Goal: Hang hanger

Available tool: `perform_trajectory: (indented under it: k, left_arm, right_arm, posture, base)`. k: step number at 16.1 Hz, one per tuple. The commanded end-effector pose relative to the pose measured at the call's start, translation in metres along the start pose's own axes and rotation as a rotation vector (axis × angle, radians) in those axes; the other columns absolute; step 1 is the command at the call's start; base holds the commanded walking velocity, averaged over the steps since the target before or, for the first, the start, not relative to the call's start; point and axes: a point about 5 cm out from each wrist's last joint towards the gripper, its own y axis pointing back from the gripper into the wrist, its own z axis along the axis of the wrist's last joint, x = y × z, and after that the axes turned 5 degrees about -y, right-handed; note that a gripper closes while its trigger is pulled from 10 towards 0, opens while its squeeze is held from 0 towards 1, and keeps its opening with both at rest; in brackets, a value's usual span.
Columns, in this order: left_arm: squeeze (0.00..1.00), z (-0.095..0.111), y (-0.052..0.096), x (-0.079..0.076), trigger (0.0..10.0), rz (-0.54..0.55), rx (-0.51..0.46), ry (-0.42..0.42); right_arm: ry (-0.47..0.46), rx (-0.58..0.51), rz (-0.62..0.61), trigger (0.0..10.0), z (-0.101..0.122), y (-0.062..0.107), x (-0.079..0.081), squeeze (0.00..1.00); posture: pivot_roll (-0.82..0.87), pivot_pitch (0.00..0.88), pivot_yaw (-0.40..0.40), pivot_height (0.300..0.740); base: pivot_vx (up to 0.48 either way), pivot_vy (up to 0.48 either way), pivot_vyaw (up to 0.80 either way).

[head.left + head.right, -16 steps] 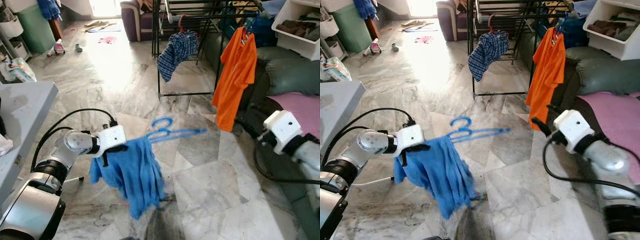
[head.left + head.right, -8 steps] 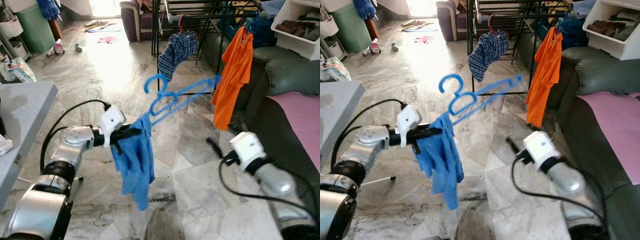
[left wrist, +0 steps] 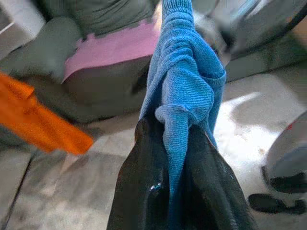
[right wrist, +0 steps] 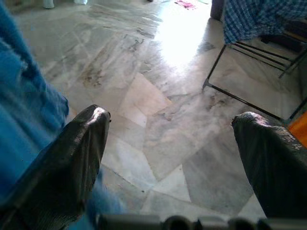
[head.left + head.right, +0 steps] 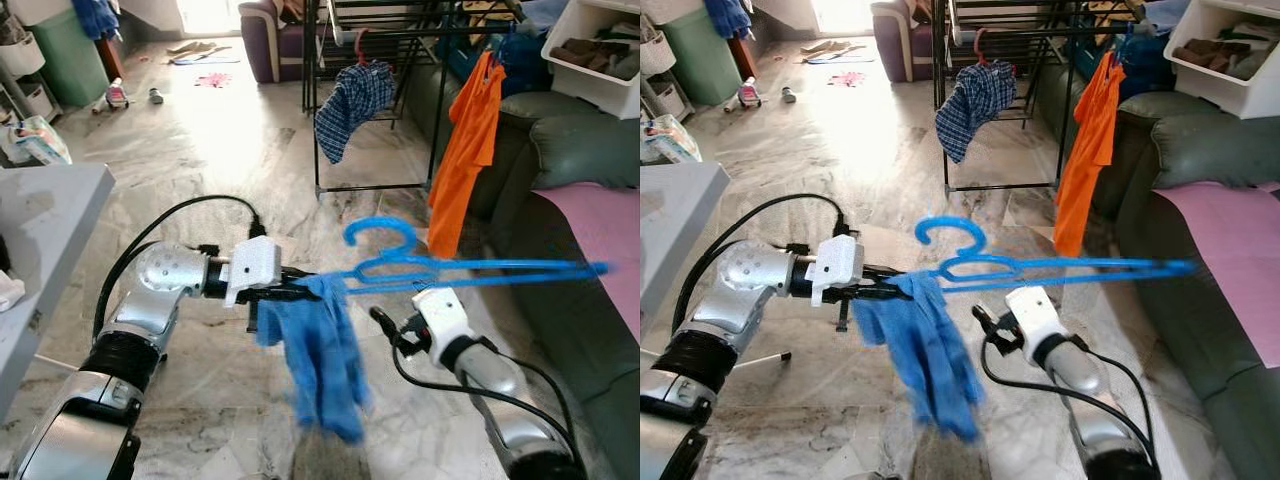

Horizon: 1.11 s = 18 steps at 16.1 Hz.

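Hanger [image 5: 470, 268] with blue cloth [image 5: 322, 355] — pinched in left gripper [image 5: 305, 291].

A lived-in home, apparently a living room used for drying laundry. At the top centre of the frame a black metal drying rack [image 5: 365, 100] carries a blue checked shirt [image 5: 352, 105] and an orange T-shirt [image 5: 466, 150]. A dark green leather sofa [image 5: 580, 150] fills the right, a purple armchair [image 5: 268, 35] the top, over grey marble floor tiles [image 5: 220, 150].
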Motion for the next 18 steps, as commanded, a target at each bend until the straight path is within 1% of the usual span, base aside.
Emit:
perform_trajectory:
  k: [1,3,4,5,6,7,8,10,12,13,15,18]
  left_arm:
    - [0.0,0.011,0.002,0.002,0.0,-0.035,-0.026,-0.033]
    - [0.0,0.016,0.002,0.003,0.0,-0.064,-0.021,-0.079]
    - [0.0,0.018,0.002,0.004,0.0,-0.069,-0.021,-0.085]
    - [0.0,0.024,0.0,0.007,0.0,-0.056,-0.042,-0.099]
    - [0.0,0.025,-0.001,0.008,0.0,-0.051,-0.037,-0.121]
    - [0.0,0.026,-0.002,0.009,0.0,-0.046,-0.031,-0.147]
    - [0.0,0.026,-0.003,0.011,0.0,-0.042,-0.016,-0.169]
    - [0.0,0.024,-0.002,0.013,0.0,-0.046,0.011,-0.195]
    - [0.0,0.025,-0.002,0.013,0.0,-0.042,0.01,-0.2]
    - [0.0,0.025,-0.003,0.013,0.0,-0.046,0.011,-0.206]
    - [0.0,0.025,-0.005,0.013,0.0,-0.051,0.009,-0.217]
    - [0.0,0.026,-0.008,0.008,0.0,-0.068,-0.001,-0.221]
  right_arm:
    - [-0.002,0.01,0.009,10.0,0.001,-0.004,0.001,1.0]
    - [-0.013,-0.003,0.016,10.0,0.004,-0.007,0.002,1.0]
    - [-0.028,-0.008,0.022,10.0,0.004,-0.008,0.003,0.98]
    - [-0.061,-0.028,0.061,10.0,0.006,-0.009,0.007,0.83]
    - [-0.092,-0.038,0.116,10.0,0.008,-0.008,0.013,0.6]
    - [-0.106,-0.053,0.19,10.0,0.01,-0.005,0.019,0.0]
    - [-0.102,-0.056,0.243,10.0,0.011,-0.001,0.021,0.0]
    - [-0.071,-0.041,0.281,10.0,0.011,0.007,0.011,0.0]
    - [-0.084,-0.043,0.308,10.0,0.013,0.013,0.001,0.0]
    - [-0.081,-0.044,0.321,10.0,0.015,0.015,-0.002,0.0]
    - [-0.073,-0.048,0.323,10.0,0.018,0.015,-0.007,0.0]
    - [-0.073,-0.075,0.317,10.0,0.022,0.01,-0.007,0.0]
  posture:
    - [-0.02,0.05,0.037,0.74]
    - [-0.01,0.052,0.043,0.74]
    - [-0.01,0.053,0.045,0.74]
    - [-0.01,0.054,0.046,0.74]
    - [-0.01,0.053,0.047,0.74]
    - [-0.01,0.054,0.047,0.74]
    - [-0.01,0.054,0.047,0.74]
    - [-0.01,0.054,0.049,0.74]
    - [-0.02,0.054,0.051,0.74]
    - [-0.02,0.055,0.052,0.74]
    - [-0.01,0.053,0.053,0.74]
    - [-0.01,0.052,0.053,0.74]
  base:
    - [0.0,0.0,0.0]
    - [0.0,0.0,0.0]
    - [0.0,0.0,0.0]
    - [0.0,0.0,0.0]
    - [0.0,0.0,0.0]
    - [0.0,0.0,0.0]
    - [0.0,0.0,0.0]
    - [0.0,0.0,0.0]
    - [0.0,0.0,0.0]
    - [0.0,0.0,0.0]
    - [0.0,0.0,0.0]
    - [0.0,0.0,0.0]
